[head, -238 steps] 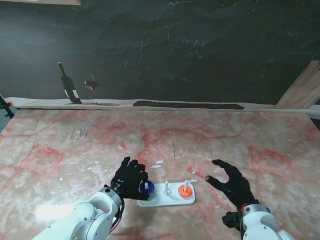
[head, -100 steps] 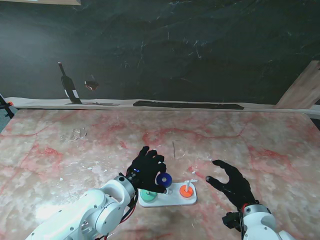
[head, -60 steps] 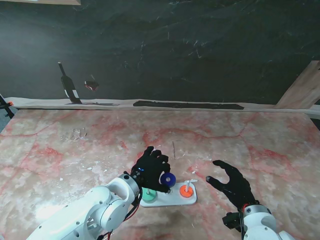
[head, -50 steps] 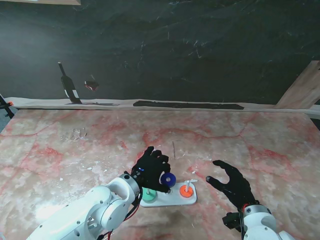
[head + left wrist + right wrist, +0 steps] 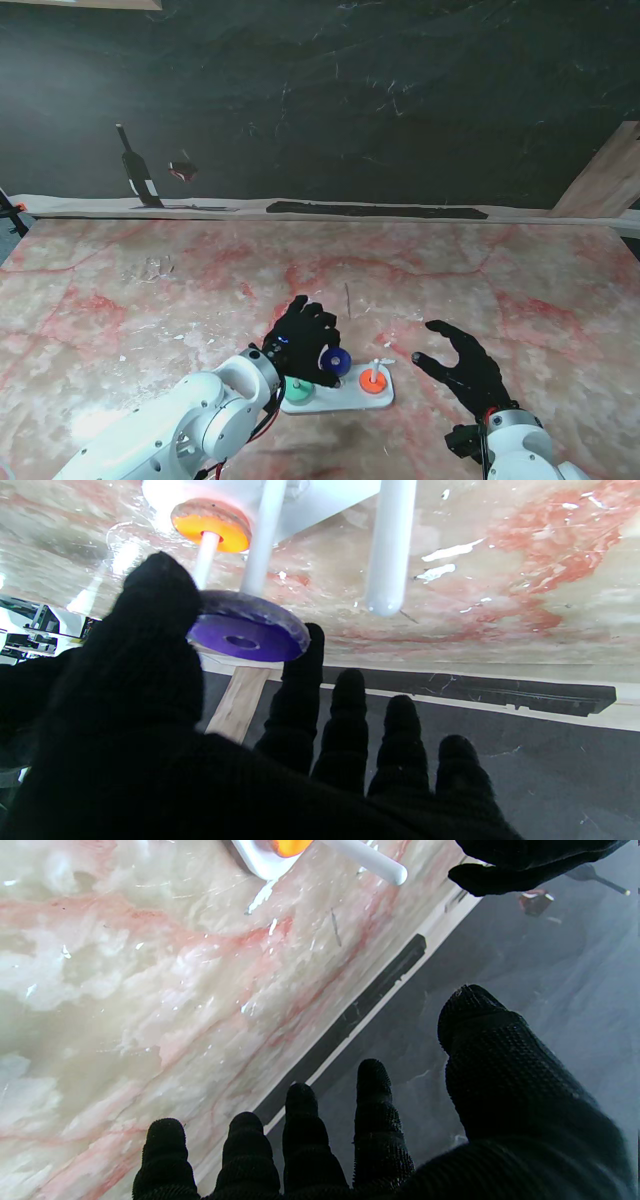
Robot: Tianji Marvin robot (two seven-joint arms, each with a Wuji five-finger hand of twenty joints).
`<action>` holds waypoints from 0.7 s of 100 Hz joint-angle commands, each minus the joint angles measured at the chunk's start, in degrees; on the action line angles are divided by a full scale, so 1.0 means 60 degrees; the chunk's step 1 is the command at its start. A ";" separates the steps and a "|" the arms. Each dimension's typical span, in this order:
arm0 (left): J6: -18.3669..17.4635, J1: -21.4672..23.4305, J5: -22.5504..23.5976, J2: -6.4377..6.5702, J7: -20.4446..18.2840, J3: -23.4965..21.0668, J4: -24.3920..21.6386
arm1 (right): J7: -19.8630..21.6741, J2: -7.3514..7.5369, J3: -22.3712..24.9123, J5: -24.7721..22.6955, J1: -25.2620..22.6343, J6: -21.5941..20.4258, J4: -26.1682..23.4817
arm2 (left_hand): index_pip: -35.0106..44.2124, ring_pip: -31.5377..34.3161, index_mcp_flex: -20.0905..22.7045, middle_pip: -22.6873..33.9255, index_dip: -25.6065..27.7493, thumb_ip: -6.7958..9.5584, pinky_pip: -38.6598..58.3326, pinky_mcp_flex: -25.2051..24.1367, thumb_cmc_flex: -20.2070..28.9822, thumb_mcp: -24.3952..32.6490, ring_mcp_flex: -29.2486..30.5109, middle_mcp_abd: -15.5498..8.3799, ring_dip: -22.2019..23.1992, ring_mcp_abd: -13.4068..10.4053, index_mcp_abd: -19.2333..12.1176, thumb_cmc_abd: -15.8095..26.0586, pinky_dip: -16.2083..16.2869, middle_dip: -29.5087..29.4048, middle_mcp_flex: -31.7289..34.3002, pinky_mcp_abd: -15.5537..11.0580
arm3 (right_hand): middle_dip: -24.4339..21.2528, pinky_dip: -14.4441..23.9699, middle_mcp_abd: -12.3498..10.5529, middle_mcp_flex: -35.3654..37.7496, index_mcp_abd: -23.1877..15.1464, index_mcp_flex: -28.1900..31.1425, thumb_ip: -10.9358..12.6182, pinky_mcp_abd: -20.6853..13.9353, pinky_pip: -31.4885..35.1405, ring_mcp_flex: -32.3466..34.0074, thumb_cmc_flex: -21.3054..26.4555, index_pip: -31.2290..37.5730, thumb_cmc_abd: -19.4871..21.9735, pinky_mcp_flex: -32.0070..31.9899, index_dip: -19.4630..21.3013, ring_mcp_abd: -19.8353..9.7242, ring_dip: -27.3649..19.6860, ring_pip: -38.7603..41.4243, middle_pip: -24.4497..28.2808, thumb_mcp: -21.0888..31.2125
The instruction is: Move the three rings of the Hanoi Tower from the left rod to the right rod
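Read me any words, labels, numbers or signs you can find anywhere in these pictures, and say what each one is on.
None can be read: the blue ring, orange ring, green ring and white base are unmarked.
The wine bottle shows no label.

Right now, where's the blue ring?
In the stand view, the blue ring is pinched in the left robot hand over the middle rod, between the green ring and orange ring.

Base [image 5: 335, 398] near table [image 5: 480, 290] front edge; one ring [image 5: 373, 379] on its right rod, one ring [image 5: 295, 389] on left rod, third ring [image 5: 335, 361] over middle rod [image 5: 262, 535]. Bottle [image 5: 134, 168] far behind-left of base.
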 commanded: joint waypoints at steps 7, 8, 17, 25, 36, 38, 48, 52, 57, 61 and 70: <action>-0.0016 0.0105 0.0104 0.0016 0.0016 -0.0078 -0.0108 | 0.0009 -0.0021 -0.0018 0.0007 -0.0048 -0.0038 -0.0025 | 0.0484 0.0037 0.0413 -0.0150 0.0188 0.0033 -0.0015 -0.0051 0.0401 0.0788 -0.0044 -0.0075 -0.0016 -0.0012 -0.0624 0.0345 0.0065 -0.0024 0.0115 -0.0088 | -0.0003 0.0195 0.0000 -0.0280 0.0047 -0.0314 0.0134 -0.0067 -0.0129 0.0053 -0.0160 -0.0153 -0.0090 -0.0106 0.0072 0.0001 0.0080 -0.0055 0.0137 0.0016; -0.0016 0.0107 0.0108 0.0016 0.0016 -0.0080 -0.0112 | 0.0011 -0.0021 -0.0019 0.0007 -0.0047 -0.0036 -0.0025 | 0.0483 0.0036 0.0412 -0.0150 0.0188 0.0032 -0.0015 -0.0051 0.0394 0.0783 -0.0045 -0.0078 -0.0016 -0.0011 -0.0625 0.0339 0.0064 -0.0024 0.0114 -0.0089 | -0.0002 0.0195 0.0002 -0.0271 0.0040 -0.0318 0.0133 -0.0067 -0.0129 0.0055 -0.0169 -0.0154 -0.0085 -0.0106 0.0072 -0.0001 0.0080 -0.0053 0.0140 0.0014; -0.0004 0.0088 0.0149 0.0021 0.0000 -0.0067 -0.0105 | 0.0015 -0.0020 -0.0022 0.0003 -0.0047 -0.0024 -0.0027 | 0.0483 0.0033 0.0414 -0.0156 0.0189 0.0034 -0.0017 -0.0051 0.0402 0.0787 -0.0040 -0.0068 -0.0015 -0.0005 -0.0617 0.0339 0.0059 -0.0026 0.0107 -0.0081 | -0.0001 0.0196 -0.0001 -0.0271 0.0039 -0.0317 0.0133 -0.0067 -0.0130 0.0060 -0.0170 -0.0154 -0.0087 -0.0106 0.0071 -0.0006 0.0081 -0.0052 0.0141 0.0014; -0.0002 0.0024 0.0112 0.0023 -0.0036 -0.0004 -0.0030 | 0.0019 -0.0019 -0.0025 -0.0007 -0.0047 -0.0008 -0.0031 | 0.0472 0.0027 0.0397 -0.0156 0.0187 0.0030 -0.0019 -0.0051 0.0388 0.0779 -0.0043 -0.0078 -0.0014 -0.0009 -0.0628 0.0360 0.0053 -0.0026 0.0104 -0.0084 | 0.0000 0.0196 0.0000 -0.0268 0.0038 -0.0309 0.0134 -0.0067 -0.0130 0.0058 -0.0165 -0.0152 -0.0082 -0.0106 0.0072 -0.0005 0.0081 -0.0053 0.0144 0.0017; -0.0003 -0.0068 0.0072 0.0018 -0.0041 0.0100 0.0084 | 0.0025 -0.0017 -0.0037 -0.0010 -0.0031 0.0013 -0.0025 | 0.0457 0.0012 0.0365 -0.0165 0.0183 0.0029 -0.0022 -0.0050 0.0398 0.0772 -0.0049 -0.0071 -0.0018 -0.0009 -0.0638 0.0336 0.0047 -0.0028 0.0080 -0.0092 | 0.0001 0.0197 0.0000 -0.0267 0.0039 -0.0308 0.0133 -0.0070 -0.0130 0.0061 -0.0163 -0.0151 -0.0070 -0.0105 0.0072 -0.0005 0.0082 -0.0051 0.0146 0.0015; -0.0004 -0.0085 0.0072 0.0018 -0.0044 0.0120 0.0100 | 0.0028 -0.0016 -0.0039 -0.0016 -0.0029 0.0018 -0.0025 | 0.0441 0.0007 0.0328 -0.0167 0.0178 0.0027 -0.0022 -0.0049 0.0381 0.0765 -0.0048 -0.0072 -0.0020 -0.0020 -0.0654 0.0347 0.0045 -0.0029 0.0076 -0.0091 | 0.0001 0.0197 0.0006 -0.0267 0.0042 -0.0314 0.0132 -0.0070 -0.0130 0.0064 -0.0170 -0.0154 -0.0070 -0.0105 0.0071 -0.0001 0.0082 -0.0050 0.0146 0.0011; 0.0003 -0.0135 0.0086 0.0019 -0.0049 0.0176 0.0147 | 0.0041 -0.0012 -0.0039 -0.0024 -0.0020 0.0011 -0.0014 | 0.0382 -0.0012 0.0247 -0.0181 0.0154 0.0026 -0.0027 -0.0048 0.0370 0.0752 -0.0050 -0.0074 -0.0023 -0.0008 -0.0645 0.0318 0.0036 -0.0033 0.0038 -0.0088 | 0.0000 0.0198 0.0001 -0.0270 0.0045 -0.0311 0.0132 -0.0070 -0.0131 0.0060 -0.0157 -0.0153 -0.0079 -0.0105 0.0071 -0.0003 0.0082 -0.0052 0.0145 0.0012; 0.0005 -0.0142 0.0087 0.0024 -0.0077 0.0181 0.0143 | 0.0046 -0.0011 -0.0039 -0.0026 -0.0018 0.0008 -0.0011 | 0.0333 -0.0027 0.0173 -0.0199 0.0134 0.0027 -0.0033 -0.0052 0.0361 0.0745 -0.0058 -0.0089 -0.0027 -0.0014 -0.0661 0.0302 0.0029 -0.0038 -0.0006 -0.0092 | 0.0000 0.0198 0.0008 -0.0275 0.0049 -0.0310 0.0133 -0.0070 -0.0131 0.0058 -0.0150 -0.0153 -0.0085 -0.0105 0.0071 -0.0001 0.0081 -0.0052 0.0143 0.0013; 0.0012 -0.0139 0.0092 0.0034 -0.0131 0.0175 0.0121 | 0.0047 -0.0011 -0.0040 -0.0028 -0.0017 0.0007 -0.0009 | 0.0234 -0.0075 0.0025 -0.0236 0.0094 0.0029 -0.0049 -0.0056 0.0356 0.0736 -0.0083 -0.0086 -0.0046 -0.0021 -0.0670 0.0261 0.0011 -0.0050 -0.0086 -0.0097 | 0.0000 0.0199 0.0005 -0.0269 0.0041 -0.0315 0.0133 -0.0072 -0.0131 0.0057 -0.0159 -0.0155 -0.0086 -0.0105 0.0070 0.0000 0.0081 -0.0052 0.0145 0.0010; 0.0020 -0.0133 0.0113 0.0044 -0.0175 0.0169 0.0098 | 0.0047 -0.0010 -0.0039 -0.0032 -0.0017 0.0005 -0.0008 | 0.0032 -0.0172 -0.0136 -0.0278 -0.0006 0.0041 -0.0090 -0.0046 0.0353 0.0729 -0.0081 -0.0072 -0.0078 -0.0020 -0.0635 0.0212 -0.0042 -0.0068 -0.0163 -0.0096 | -0.0001 0.0199 0.0004 -0.0272 0.0042 -0.0316 0.0132 -0.0072 -0.0131 0.0053 -0.0170 -0.0156 -0.0098 -0.0105 0.0069 -0.0004 0.0081 -0.0054 0.0143 0.0004; 0.0045 -0.0099 0.0190 0.0077 -0.0321 0.0137 0.0011 | 0.0055 -0.0008 -0.0036 -0.0039 -0.0018 0.0004 -0.0008 | -0.0566 -0.0411 -0.0657 -0.0387 -0.0319 0.0085 -0.0189 -0.0020 0.0312 0.0724 -0.0114 -0.0154 -0.0102 -0.0034 -0.0583 0.0071 -0.0200 -0.0112 -0.0395 -0.0102 | -0.0002 0.0200 0.0014 -0.0270 0.0046 -0.0311 0.0135 -0.0070 -0.0132 0.0056 -0.0157 -0.0157 -0.0113 -0.0105 0.0068 0.0003 0.0081 -0.0052 0.0141 0.0014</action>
